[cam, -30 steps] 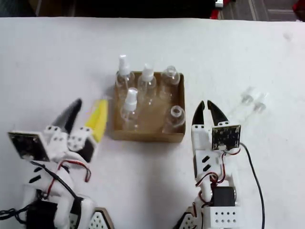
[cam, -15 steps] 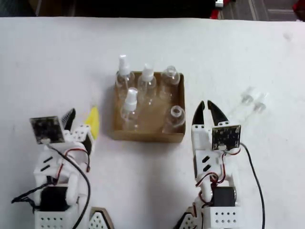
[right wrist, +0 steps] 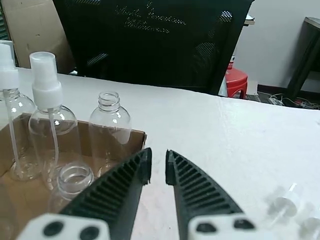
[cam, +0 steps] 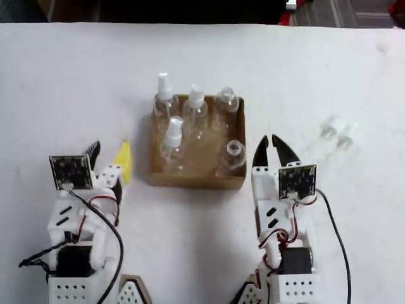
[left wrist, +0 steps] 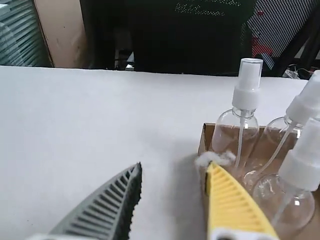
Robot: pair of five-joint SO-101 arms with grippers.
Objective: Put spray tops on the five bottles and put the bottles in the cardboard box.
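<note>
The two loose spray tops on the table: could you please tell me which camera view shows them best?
The high view: both loose spray tops lie whole on the bare table, apart from the cardboard box. The right wrist view catches them at its edge, partly cut off, beyond the right gripper.

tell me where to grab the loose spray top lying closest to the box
Probably by its chunky white head, not the thin tube. The spray top lies on its side on the table, so the right gripper, which is open, could come down from above and close across the head.
</note>
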